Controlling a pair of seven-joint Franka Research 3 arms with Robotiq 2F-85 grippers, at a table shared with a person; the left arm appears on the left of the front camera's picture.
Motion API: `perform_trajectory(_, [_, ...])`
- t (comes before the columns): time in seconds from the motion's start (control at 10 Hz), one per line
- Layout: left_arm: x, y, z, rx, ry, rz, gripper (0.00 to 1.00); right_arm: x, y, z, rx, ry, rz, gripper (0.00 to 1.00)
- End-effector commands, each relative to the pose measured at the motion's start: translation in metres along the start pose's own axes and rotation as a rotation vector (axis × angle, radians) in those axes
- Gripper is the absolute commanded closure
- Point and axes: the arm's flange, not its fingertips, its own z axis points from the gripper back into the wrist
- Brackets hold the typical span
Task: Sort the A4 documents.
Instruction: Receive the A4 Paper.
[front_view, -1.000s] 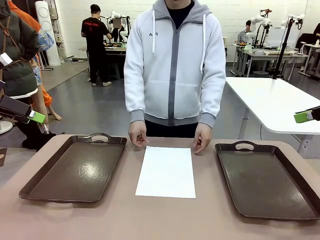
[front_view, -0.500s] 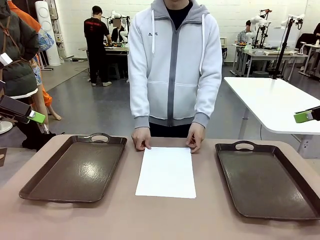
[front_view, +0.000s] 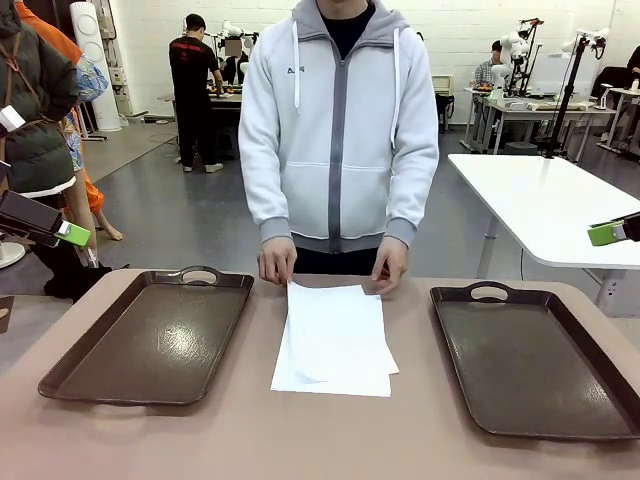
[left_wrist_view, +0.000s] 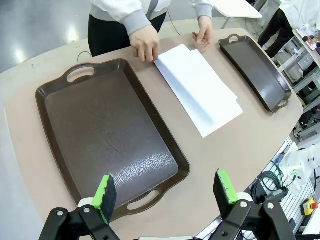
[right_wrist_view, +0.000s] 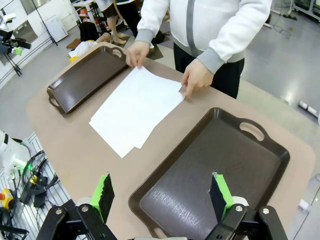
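Left claw (left_wrist_view: 165, 192) is hanging with jaws spread wide, gripping nothing, looking down over the handle end of the left dark brown handled plastic tray (left_wrist_view: 100, 130). Right claw (right_wrist_view: 162, 196) is likewise gaping wide and carrying nothing, looking down over the near end of the right dark brown handled tray (right_wrist_view: 215, 165). Plain white A4 paper sheets (front_view: 335, 340) are lying mid tan counter (front_view: 330, 435), between the two trays and touching neither. Top sheet is sitting skewed over the one beneath. Person in a light grey zip hoodie (front_view: 340, 130) is standing at the far side, one hand (front_view: 276, 265) touching each far corner of the sheets. Small dark chest print on the hoodie is showing too small to read.
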Motion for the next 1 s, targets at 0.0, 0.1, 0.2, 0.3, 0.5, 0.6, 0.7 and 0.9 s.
perform_trajectory(0.0, [-0.0002,0.0000,0.0010,-0.017,-0.007,-0.009,0.00,-0.0008,-0.0005,-0.0009,0.017,-0.003,0.008,0.00])
perform_trajectory(0.1, [-0.0002,0.0000,0.0010,-0.017,-0.007,-0.009,0.00,-0.0008,-0.0005,-0.0009,0.017,-0.003,0.008,0.00])
perform_trajectory(0.2, [-0.0002,0.0000,0.0010,-0.017,-0.007,-0.009,0.00,-0.0008,-0.0005,-0.0009,0.017,-0.003,0.008,0.00])
perform_trajectory(0.3, [-0.0002,0.0000,0.0010,-0.017,-0.007,-0.009,0.00,-0.0008,-0.0005,-0.0009,0.017,-0.003,0.008,0.00])
perform_trajectory(0.5, [-0.0002,0.0000,0.0010,-0.017,-0.007,-0.009,0.00,-0.0008,-0.0005,-0.0009,0.017,-0.003,0.008,0.00])
perform_trajectory(0.6, [-0.0002,0.0000,0.0010,-0.017,-0.007,-0.009,0.00,-0.0008,-0.0005,-0.0009,0.017,-0.003,0.008,0.00])
perform_trajectory(0.7, [-0.0002,0.0000,0.0010,-0.017,-0.007,-0.009,0.00,-0.0008,-0.0005,-0.0009,0.017,-0.003,0.008,0.00])
perform_trajectory(0.9, [-0.0002,0.0000,0.0010,-0.017,-0.007,-0.009,0.00,-0.0008,-0.0005,-0.0009,0.017,-0.003,0.008,0.00])
